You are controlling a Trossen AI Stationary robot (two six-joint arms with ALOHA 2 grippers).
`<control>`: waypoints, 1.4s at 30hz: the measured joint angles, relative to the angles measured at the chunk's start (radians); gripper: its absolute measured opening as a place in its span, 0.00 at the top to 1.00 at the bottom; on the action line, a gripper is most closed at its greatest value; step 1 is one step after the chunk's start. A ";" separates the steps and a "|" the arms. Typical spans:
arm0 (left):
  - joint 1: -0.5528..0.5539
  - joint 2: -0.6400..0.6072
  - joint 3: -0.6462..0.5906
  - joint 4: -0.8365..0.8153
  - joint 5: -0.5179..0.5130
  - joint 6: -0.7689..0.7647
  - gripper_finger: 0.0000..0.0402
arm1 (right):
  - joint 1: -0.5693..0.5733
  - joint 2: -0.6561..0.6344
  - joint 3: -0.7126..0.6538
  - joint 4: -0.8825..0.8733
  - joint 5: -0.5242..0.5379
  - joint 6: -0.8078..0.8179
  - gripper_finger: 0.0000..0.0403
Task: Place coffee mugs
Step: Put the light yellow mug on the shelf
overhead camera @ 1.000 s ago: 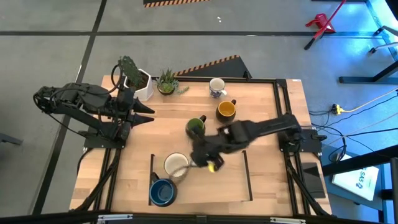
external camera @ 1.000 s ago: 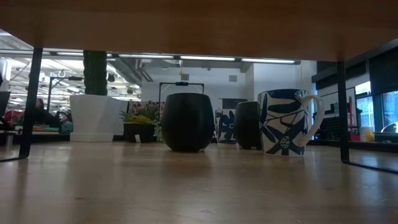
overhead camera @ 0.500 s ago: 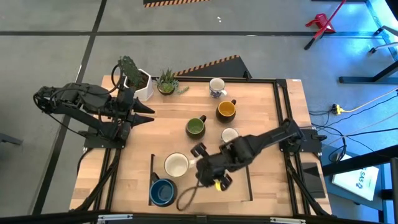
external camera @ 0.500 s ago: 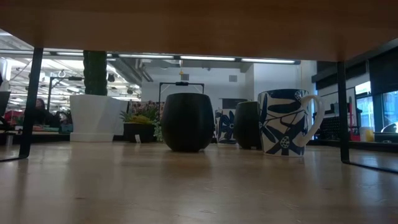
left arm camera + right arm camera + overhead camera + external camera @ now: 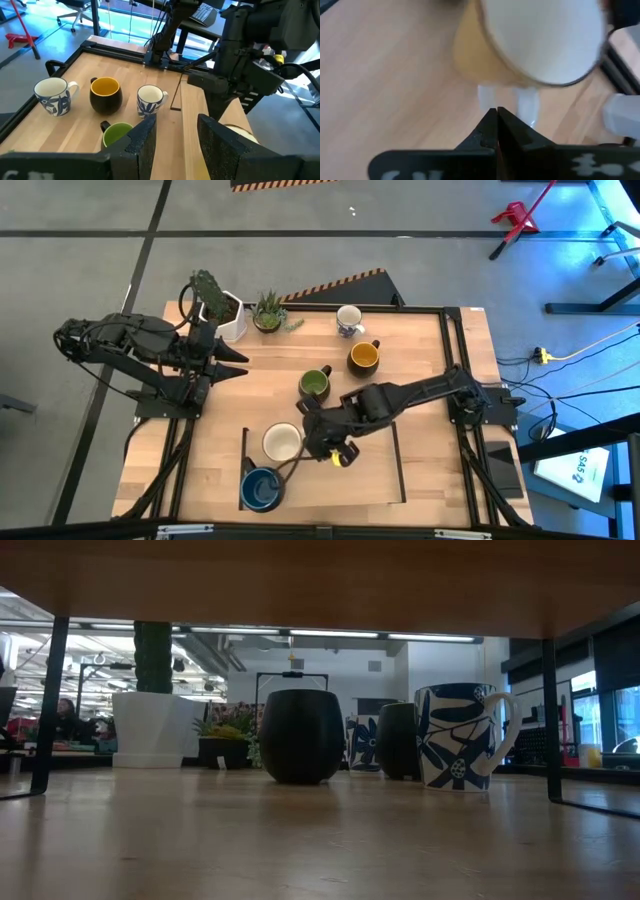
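Note:
In the high view the cream mug [image 5: 282, 443] stands near the table's near edge, with the blue mug [image 5: 262, 488] nearer still. The green mug [image 5: 314, 385], the orange-yellow mug [image 5: 363, 357] and a white blue-patterned mug [image 5: 349, 319] stand farther back. A smaller patterned mug [image 5: 151, 98] shows only in the left wrist and low views; my right arm covers it from above. My right gripper [image 5: 306, 437] is shut, just right of the cream mug [image 5: 535, 45], its tips [image 5: 496, 114] before the mug's handle [image 5: 507, 100]. My left gripper [image 5: 240, 363] waits open at the left. My right gripper points its shut fingers at the cream mug's handle [image 5: 485, 100] from the table's right side, well above the table. Whether the tips touch the handle I cannot tell. The mug stands upright on the raised wooden shelf.
A white pot with a cactus [image 5: 225, 315] and a small pot with a spiky plant [image 5: 268, 312] stand at the far left corner. A raised wooden shelf with black legs stands on the near half of the table. A cable [image 5: 285, 470] loops below my right gripper.
My right gripper swung away from the cream mug toward the near edge, uncovering the small patterned mug. It then came back toward the far left and now stands beside the cream mug again. The mugs stayed where they were.

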 joint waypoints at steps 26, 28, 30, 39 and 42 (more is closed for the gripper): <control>0.000 0.000 0.000 0.000 -0.002 0.000 0.66 | -0.053 0.073 0.000 0.273 -0.032 -0.111 1.00; 0.000 0.000 0.000 0.000 -0.003 0.000 0.66 | -0.060 0.073 0.000 0.293 -0.042 -0.113 1.00; 0.000 0.000 0.000 0.000 -0.003 0.000 0.66 | -0.066 0.073 0.000 0.303 -0.047 -0.116 1.00; 0.000 0.000 0.000 0.000 -0.005 0.001 0.66 | -0.084 0.071 0.000 0.312 -0.043 -0.163 1.00; 0.000 0.000 0.000 0.000 -0.005 0.001 0.66 | -0.082 0.069 0.015 0.265 -0.038 -0.161 1.00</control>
